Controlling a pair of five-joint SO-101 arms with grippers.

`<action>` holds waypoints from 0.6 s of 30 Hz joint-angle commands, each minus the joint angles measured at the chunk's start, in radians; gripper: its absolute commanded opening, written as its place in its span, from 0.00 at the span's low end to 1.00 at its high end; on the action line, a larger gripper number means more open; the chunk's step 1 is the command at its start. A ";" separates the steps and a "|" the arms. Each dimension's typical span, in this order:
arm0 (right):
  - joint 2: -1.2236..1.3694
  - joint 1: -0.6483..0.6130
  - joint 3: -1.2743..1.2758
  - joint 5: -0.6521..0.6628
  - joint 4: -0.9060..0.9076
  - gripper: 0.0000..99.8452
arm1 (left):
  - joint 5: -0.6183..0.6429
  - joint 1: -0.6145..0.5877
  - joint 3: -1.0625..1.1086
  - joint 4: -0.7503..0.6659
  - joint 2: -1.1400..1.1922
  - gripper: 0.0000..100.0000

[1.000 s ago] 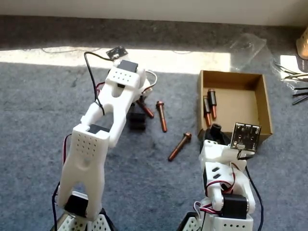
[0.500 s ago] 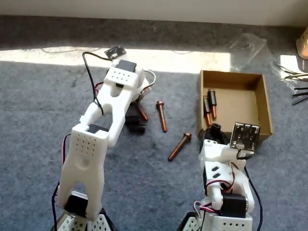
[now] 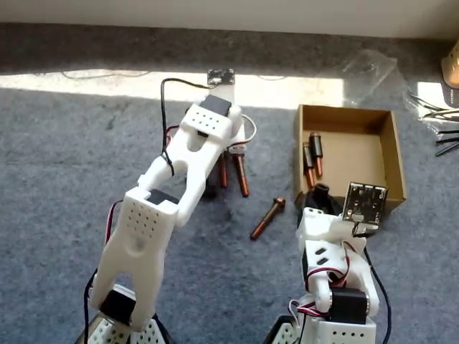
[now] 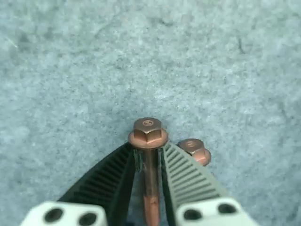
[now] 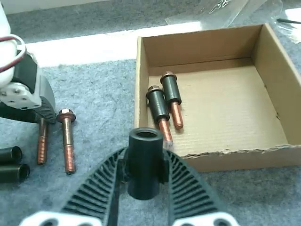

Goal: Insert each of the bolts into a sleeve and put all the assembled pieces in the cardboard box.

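Grey carpet [image 3: 64, 158] all round, short nubbly pile, with a sunlit band across twelve o'clock. The left arm [image 3: 143, 229], white perforated plastic, stretches from seven o'clock up toward twelve. The right arm [image 3: 333, 251] sits folded at five o'clock, just short of the box [image 3: 344, 110].

That box is plain brown cardboard, square and open-topped, at two o'clock. Its near wall stands between the right gripper [image 5: 144, 155] and two assembled pieces [image 3: 312, 159] lying side by side inside, copper shanks poking out of black tubes. A crumpled clear bag [image 3: 369, 68] lies past the box at one o'clock, black cables [image 3: 437, 115] at three.

Now the left gripper [image 4: 148, 147]: ribbed black fingers pinched tight on a bolt [image 4: 147, 134], hex flange head sticking out past the tips. A second bolt [image 3: 241, 175] lies just beside it. A third bolt [image 3: 267, 218] lies alone near centre.

The right gripper's fingers clamp a sleeve [image 5: 145, 162], a smooth black tube with its open bore showing, outside the box's near corner. Two spare sleeves [image 5: 11, 154] lie side by side near the left gripper.
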 commanded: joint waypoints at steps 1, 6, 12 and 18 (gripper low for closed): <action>-0.010 0.007 -0.013 -0.002 -0.035 0.00 | -0.040 0.013 -0.068 -0.003 -0.021 0.00; -0.010 0.007 -0.007 -0.002 -0.035 0.00 | -0.064 0.015 -0.171 0.101 -0.021 0.00; -0.010 0.007 0.016 -0.002 -0.038 0.00 | -0.064 0.015 -0.417 0.345 -0.021 0.00; -0.010 0.005 0.018 -0.002 -0.039 0.00 | -0.064 0.015 -0.539 0.450 -0.021 0.00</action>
